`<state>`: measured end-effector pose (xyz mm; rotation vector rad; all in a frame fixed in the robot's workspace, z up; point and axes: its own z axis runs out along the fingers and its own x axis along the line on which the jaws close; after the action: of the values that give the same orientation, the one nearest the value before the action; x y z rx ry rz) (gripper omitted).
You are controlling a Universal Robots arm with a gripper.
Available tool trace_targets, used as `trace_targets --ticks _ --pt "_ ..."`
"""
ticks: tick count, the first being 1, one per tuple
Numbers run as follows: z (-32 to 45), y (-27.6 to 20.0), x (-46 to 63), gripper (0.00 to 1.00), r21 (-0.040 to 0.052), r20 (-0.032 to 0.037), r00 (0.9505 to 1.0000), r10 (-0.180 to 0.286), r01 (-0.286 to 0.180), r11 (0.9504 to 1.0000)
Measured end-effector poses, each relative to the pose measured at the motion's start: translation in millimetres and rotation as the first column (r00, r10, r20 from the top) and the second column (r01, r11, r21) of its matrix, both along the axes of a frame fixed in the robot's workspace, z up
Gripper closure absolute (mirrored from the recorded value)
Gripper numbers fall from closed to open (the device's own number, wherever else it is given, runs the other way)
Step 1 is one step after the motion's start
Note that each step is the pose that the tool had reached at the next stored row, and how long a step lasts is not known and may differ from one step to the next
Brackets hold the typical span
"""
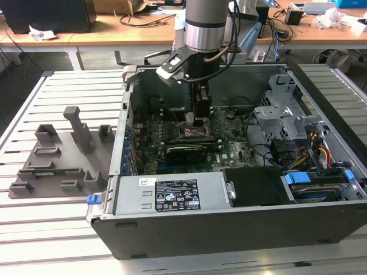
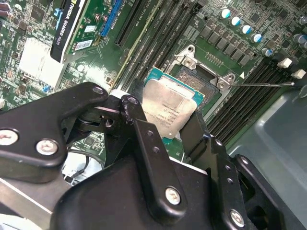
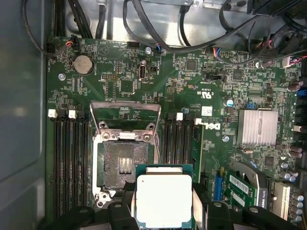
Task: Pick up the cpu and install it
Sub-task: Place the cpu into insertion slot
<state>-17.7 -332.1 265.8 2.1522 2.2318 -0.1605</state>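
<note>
Your one claw (image 3: 164,213) grips the one cpu (image 3: 164,197) by two opposite edges, its silvery top showing. The chip sits partly over a corner of the single open socket (image 3: 125,165), not seated in it. Two banks of memory slots (image 3: 69,163) flank that socket.
</note>
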Motion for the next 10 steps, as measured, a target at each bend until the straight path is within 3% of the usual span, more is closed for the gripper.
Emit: trace_targets --ticks 10 --pt "-1.6 0.1 -1.6 0.45 -0.0002 0.0000 1.0000 0.000 0.000 1.0000"
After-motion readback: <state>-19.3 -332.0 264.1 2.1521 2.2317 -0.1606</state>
